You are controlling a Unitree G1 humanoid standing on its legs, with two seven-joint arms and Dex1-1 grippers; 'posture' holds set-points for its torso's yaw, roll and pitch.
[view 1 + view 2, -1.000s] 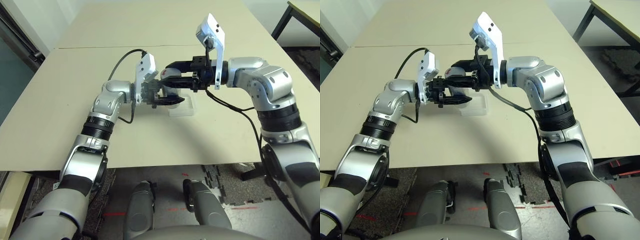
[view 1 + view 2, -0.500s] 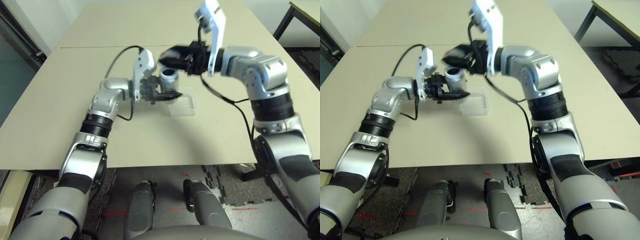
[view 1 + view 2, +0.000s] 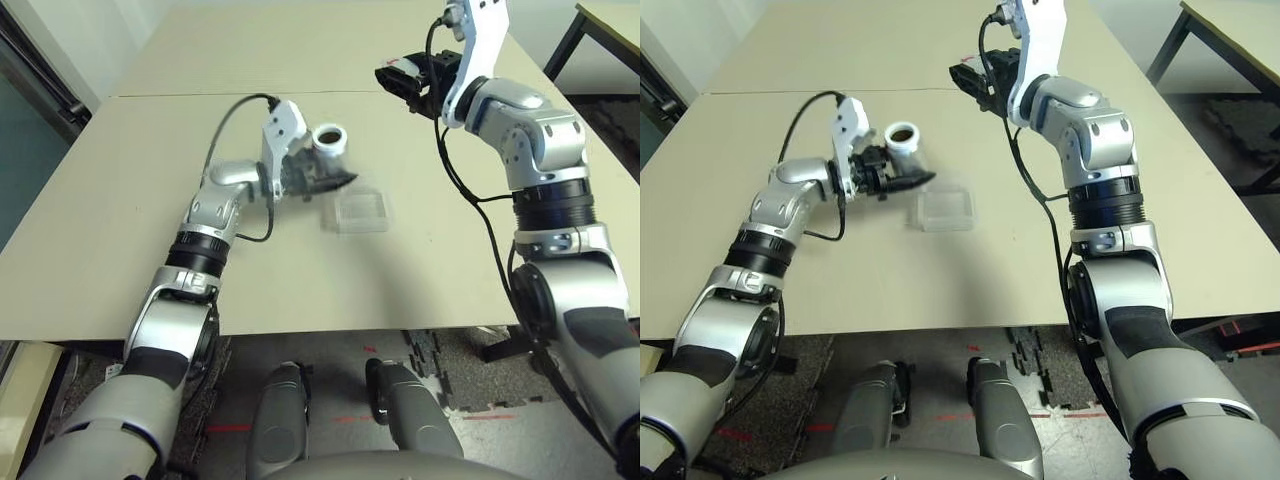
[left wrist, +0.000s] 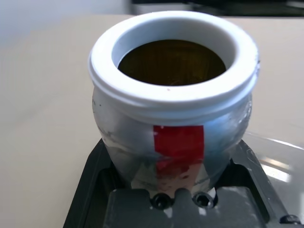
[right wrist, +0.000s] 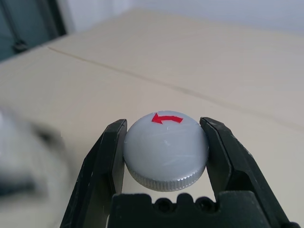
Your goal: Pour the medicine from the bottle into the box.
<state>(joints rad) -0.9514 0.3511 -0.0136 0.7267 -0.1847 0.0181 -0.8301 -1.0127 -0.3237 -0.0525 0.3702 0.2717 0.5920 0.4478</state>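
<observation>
Bottle: we see the small silvery-grey bottle (image 3: 328, 146) upright, uncapped, its white rim and dark mouth facing up; in the left wrist view a red mark runs down its side below the rim.
Medicine: inside the open mouth we see only a dark brownish interior (image 4: 171, 61); we cannot make out single pellets.
Left gripper: our left gripper (image 3: 335, 178) is clamped on the lower body of the bottle, its black fingers (image 4: 92, 180) pressing on either side, and it points roughly level toward the robot's right.
Cap: the round grey cap (image 5: 165, 149), with its red arrow on top, sits squeezed between the two black fingers (image 5: 102, 161) of our right gripper.
Right gripper: our right gripper (image 3: 398, 76) is closed on the cap and held up above the far part of the table, well apart from the bottle and to the robot's right of it.
Box: the clear plastic box (image 3: 358, 212) lies flat on the table, just beside the left gripper's fingertips, on the near right of the bottle; we cannot tell whether anything lies in it.
Table: the beige tabletop (image 3: 120, 200) carries the box; a seam (image 3: 170, 95) runs across it beyond the bottle.
Cable: a black cable (image 3: 228, 125) arcs from our left wrist camera housing back toward the forearm.
</observation>
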